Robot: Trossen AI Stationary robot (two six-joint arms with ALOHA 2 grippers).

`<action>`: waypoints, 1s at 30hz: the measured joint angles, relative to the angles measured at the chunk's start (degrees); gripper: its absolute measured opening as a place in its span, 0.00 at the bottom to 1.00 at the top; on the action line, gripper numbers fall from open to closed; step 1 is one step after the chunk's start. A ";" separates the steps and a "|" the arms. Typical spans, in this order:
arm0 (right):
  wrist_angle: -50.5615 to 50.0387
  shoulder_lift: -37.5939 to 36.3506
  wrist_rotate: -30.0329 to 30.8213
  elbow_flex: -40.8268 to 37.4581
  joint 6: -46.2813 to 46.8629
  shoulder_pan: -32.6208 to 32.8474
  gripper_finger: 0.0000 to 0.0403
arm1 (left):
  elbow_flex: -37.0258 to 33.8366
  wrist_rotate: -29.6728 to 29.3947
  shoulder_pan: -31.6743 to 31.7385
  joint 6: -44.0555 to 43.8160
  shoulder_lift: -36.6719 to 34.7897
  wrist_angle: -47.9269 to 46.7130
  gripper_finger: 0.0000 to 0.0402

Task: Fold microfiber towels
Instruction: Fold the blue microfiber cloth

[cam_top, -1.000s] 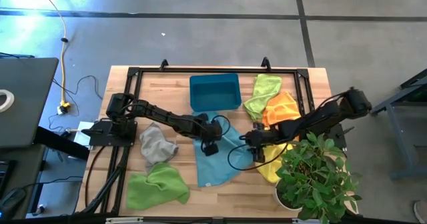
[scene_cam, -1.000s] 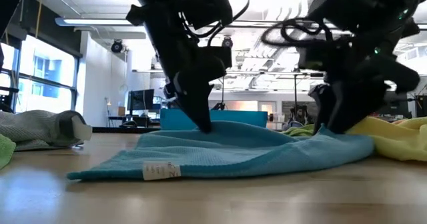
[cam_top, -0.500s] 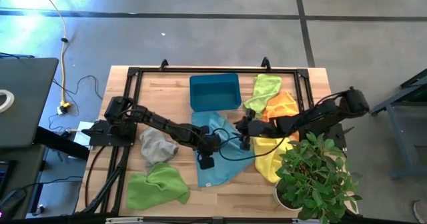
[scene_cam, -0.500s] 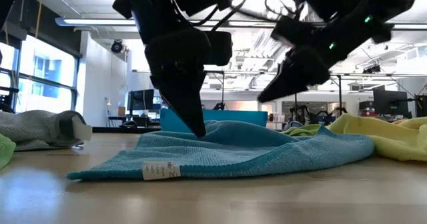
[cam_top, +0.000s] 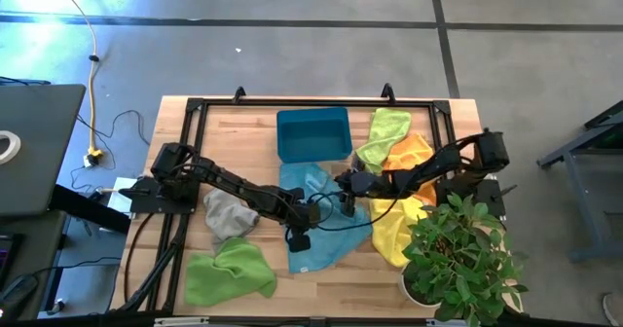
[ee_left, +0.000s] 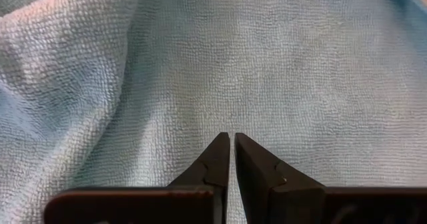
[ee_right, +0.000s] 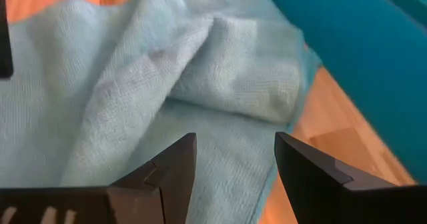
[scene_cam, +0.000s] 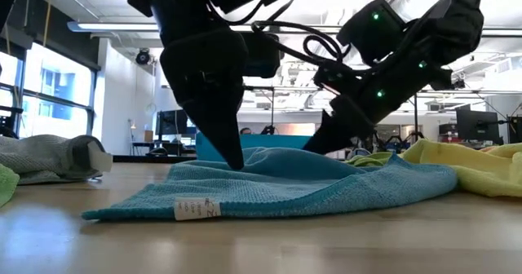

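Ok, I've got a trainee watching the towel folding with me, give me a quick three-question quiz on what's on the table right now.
1. True or false: the left gripper is shut, its tips down on the light blue towel.
2. Which towel lies nearest the potted plant? A) grey towel B) yellow towel C) lime green towel at the front left
3. Fill in: the right gripper is open over the blue towel's bunched edge, beside the teal ____.

Key
1. True.
2. B: the yellow towel lies against the plant; the grey towel and the front lime green towel lie on the left arm's side.
3. bin.
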 joint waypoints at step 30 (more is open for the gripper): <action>-14.00 -1.26 -3.98 0.16 10.94 1.45 0.49 | 0.00 0.07 -4.98 -0.45 0.02 -4.72 0.04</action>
